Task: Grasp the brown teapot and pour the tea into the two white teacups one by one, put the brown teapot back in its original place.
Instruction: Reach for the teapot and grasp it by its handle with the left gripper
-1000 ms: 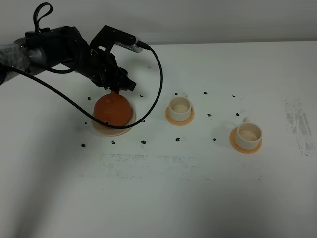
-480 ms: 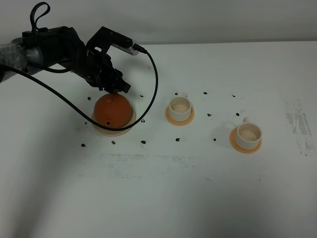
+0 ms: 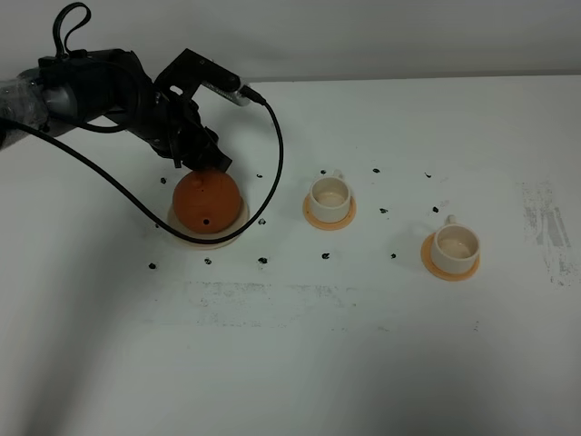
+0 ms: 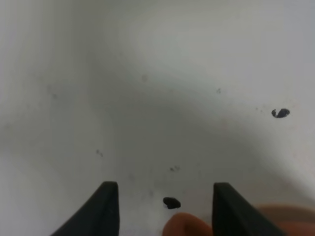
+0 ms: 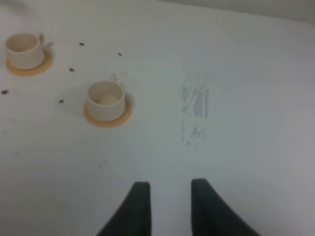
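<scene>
In the overhead view the left gripper [image 3: 204, 159] hangs just over the teapot [image 3: 207, 202], and its fingertips merge with the dark arm (so their spacing is unreadable there). The pot's lid, spout and handle cannot be picked out, and the pot covers most of the saucer [image 3: 238, 227]. The left wrist view is soft and cuts the teapot [image 4: 189, 226] to a sliver at the frame edge. The right arm falls outside the overhead view, and what the cups [image 5: 105, 100] contain is too small to tell.

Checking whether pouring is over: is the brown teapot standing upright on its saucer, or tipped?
Upright. In the high view the brown teapot sits level on the cream saucer, its round body centred there.
</scene>
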Robot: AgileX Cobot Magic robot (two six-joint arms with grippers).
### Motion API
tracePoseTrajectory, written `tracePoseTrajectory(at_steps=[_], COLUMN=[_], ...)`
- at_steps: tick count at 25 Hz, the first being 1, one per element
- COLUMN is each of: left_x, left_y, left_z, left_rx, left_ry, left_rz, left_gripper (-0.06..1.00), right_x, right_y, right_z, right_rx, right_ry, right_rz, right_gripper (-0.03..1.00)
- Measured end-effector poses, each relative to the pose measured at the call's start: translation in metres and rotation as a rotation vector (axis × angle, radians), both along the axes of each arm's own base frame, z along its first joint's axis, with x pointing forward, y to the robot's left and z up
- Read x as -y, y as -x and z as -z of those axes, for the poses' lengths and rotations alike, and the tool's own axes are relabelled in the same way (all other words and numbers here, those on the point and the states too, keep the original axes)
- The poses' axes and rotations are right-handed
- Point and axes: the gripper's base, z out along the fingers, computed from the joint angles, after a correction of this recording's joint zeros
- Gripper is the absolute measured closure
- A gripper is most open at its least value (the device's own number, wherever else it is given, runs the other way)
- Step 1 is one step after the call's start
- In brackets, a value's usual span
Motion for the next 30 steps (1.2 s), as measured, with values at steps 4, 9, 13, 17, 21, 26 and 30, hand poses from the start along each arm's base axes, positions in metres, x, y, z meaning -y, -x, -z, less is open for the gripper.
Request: tracePoseTrajectory(at_steps=[4, 9, 13, 17, 21, 26, 30], left_x=[-0.001, -0.002, -0.002, -0.002, -0.003, -0.004, -0.005], left_y=[0.000, 0.000, 0.000, 0.000, 0.000, 0.002, 0.004], left_z=[-0.003, -0.009, -0.010, -0.010, -0.010, -0.011, -0.011], left_rx=[0.012, 0.030, 0.037, 0.039, 0.046, 0.035, 0.018], left_ry=[-0.022, -0.033, -0.041, -0.043, -0.065, -0.082, -0.099], left_rz=[0.017, 0.029, 0.046, 0.050, 0.073, 0.087, 0.102], left_gripper=[0.49, 0.49, 0.49, 0.49, 0.49, 0.49, 0.49], right_x=[0.000, 0.000, 0.000, 0.000, 0.000, 0.000, 0.000], right_y=[0.000, 0.000, 0.000, 0.000, 0.000, 0.000, 0.000], right_z=[0.000, 0.000, 0.000, 0.000, 0.000, 0.000, 0.000], right_rx=[0.000, 0.000, 0.000, 0.000, 0.000, 0.000, 0.000], right_ry=[0.000, 0.000, 0.000, 0.000, 0.000, 0.000, 0.000], right_rz=[0.000, 0.000, 0.000, 0.000, 0.000, 0.000, 0.000], right_gripper=[0.74, 0.74, 0.74, 0.74, 0.74, 0.74, 0.74])
